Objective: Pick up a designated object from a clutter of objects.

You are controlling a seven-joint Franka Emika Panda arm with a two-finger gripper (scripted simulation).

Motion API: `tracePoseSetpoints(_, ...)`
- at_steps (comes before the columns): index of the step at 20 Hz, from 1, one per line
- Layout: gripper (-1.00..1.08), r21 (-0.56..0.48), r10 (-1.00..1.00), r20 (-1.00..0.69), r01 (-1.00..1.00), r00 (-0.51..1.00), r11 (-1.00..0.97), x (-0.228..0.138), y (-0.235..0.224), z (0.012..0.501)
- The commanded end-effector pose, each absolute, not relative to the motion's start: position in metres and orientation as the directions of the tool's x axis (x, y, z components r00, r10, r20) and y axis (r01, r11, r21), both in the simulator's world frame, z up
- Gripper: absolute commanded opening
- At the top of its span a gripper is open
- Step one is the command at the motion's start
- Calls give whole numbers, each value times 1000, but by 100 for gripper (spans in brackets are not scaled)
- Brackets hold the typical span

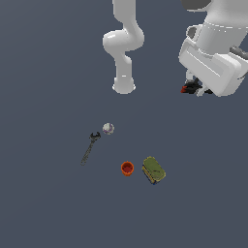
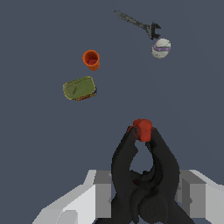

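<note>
Lifting: gripper (image 2: pixel 146 192) fingers pinch the black spring clamp (image 2: pixel 142 166), apparently clear of the floor; keep the squeeze steady, rise slowly.

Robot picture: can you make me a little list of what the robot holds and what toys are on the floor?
holding: black clamp with red tips, shut in the gripper
clamp height: lifted above the floor
wrench: flat on the floor, head close to the ball
orange cup: upright, beside the green block
left on floor: four things
</note>
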State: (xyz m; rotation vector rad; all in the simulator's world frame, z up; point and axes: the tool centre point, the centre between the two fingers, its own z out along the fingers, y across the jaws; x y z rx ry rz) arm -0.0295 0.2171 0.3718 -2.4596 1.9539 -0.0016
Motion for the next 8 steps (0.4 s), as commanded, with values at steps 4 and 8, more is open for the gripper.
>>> tracePoseSetpoints(4, -100, 0, -974, 0, -974, 226, -226, -28, 226, 388)
tracePoseSetpoints(8, -100, 0, -974, 0, -974, 226, -226, -27, 227, 391)
